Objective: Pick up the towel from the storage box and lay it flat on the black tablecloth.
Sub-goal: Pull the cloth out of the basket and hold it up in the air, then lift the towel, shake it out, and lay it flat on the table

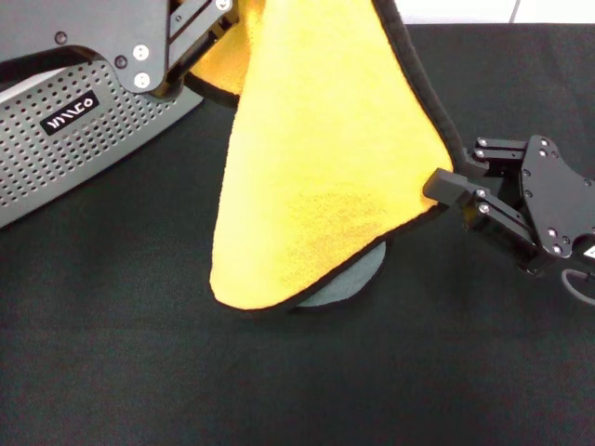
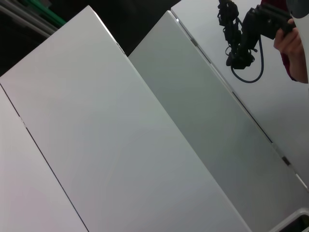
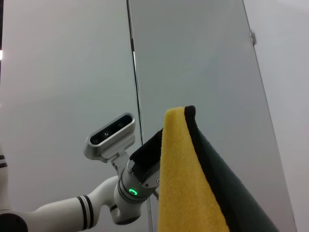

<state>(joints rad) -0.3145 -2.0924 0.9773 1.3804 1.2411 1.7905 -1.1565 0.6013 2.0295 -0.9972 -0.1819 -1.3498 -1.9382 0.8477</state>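
The towel (image 1: 325,158) hangs yellow-orange face forward, with black edging. Its lower end rests on the black tablecloth (image 1: 112,353), and a bit of its grey face (image 1: 351,279) shows underneath. My left gripper (image 1: 198,37) is at the top left above the storage box (image 1: 74,130) and is shut on the towel's upper corner. My right gripper (image 1: 450,188) is at the right and is closing on the towel's right edge, low over the cloth. The right wrist view shows the towel's edge (image 3: 188,183) close up, yellow and grey. The left wrist view shows no towel.
The grey perforated box with its black label (image 1: 72,111) stands at the back left. The black tablecloth spreads across the front and right. The right wrist view shows the robot's left wrist camera (image 3: 111,135). The left wrist view shows white wall panels and a person's hand (image 2: 292,43) with cables.
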